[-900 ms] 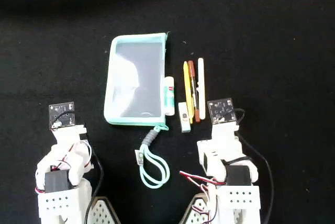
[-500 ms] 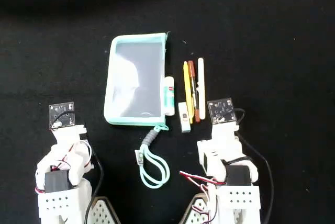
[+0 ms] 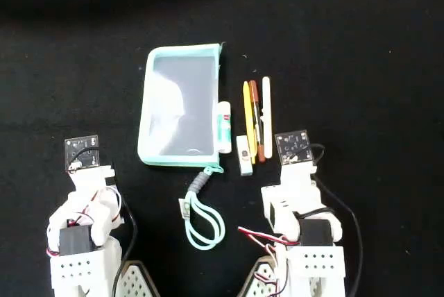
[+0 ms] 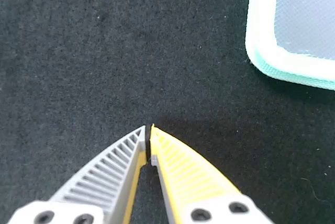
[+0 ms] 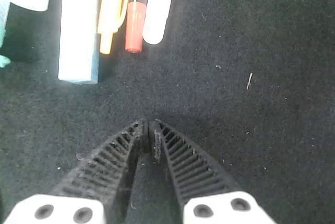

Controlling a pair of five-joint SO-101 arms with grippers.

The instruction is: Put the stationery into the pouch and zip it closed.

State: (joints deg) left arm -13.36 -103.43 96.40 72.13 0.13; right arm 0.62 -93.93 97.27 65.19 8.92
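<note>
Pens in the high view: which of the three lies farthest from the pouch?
The white pen, outermost in the row. The reddish-brown pen and the yellow pen lie between it and the clear, teal-edged pouch.

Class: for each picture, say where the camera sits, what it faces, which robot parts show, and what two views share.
High view: fixed overhead, looking down at the table; left arm and right arm show.
Left wrist view: on that wrist, facing the pouch past the shut left gripper.
Right wrist view: on that wrist, facing the pens past the shut right gripper.
Shared: pens, in high and right wrist views.
</note>
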